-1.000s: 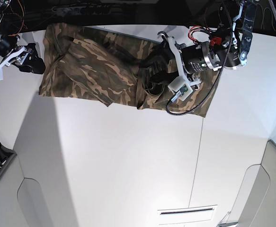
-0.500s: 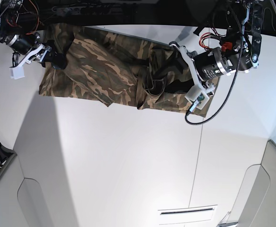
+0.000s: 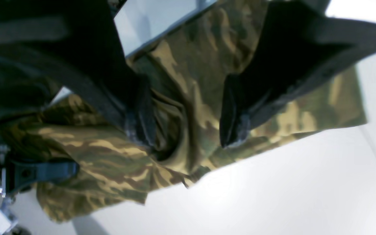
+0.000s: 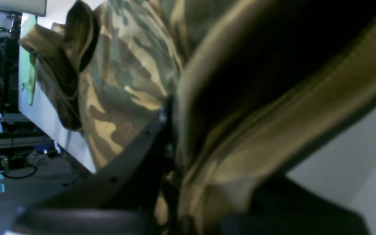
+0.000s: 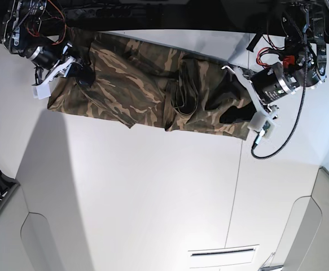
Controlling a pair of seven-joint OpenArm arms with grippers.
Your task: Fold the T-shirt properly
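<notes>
1. Camouflage cloth, the T-shirt point(image 5: 136, 90), lies spread along the far edge of the white table point(image 5: 153, 197), its long axis running left to right in the base view, one end at each arm.
2. White table surface stretches wide and bare on the near side of the shirt's lower hem; the shirt's far edge runs along the table's dark back edge.
3. At the base view's left end, the shirt's corner sits close to the table's side edge, where the right gripper point(image 5: 77, 76) meets the cloth.
4. In the right wrist view the gripper's jaws are pressed together on a folded hem of the T-shirt point(image 4: 126, 88), cloth bunched between them.
5. At the other end, the left gripper point(image 5: 237, 107) hovers over the shirt near its lower corner.
6. In the left wrist view its two dark fingers point(image 3: 139, 114) stand apart, tips well above the T-shirt point(image 3: 181, 98), with a creased ridge of cloth showing between them; they are not clamped on it.
7. A crumpled, folded-over patch sits mid-shirt, between the two arms.
</notes>
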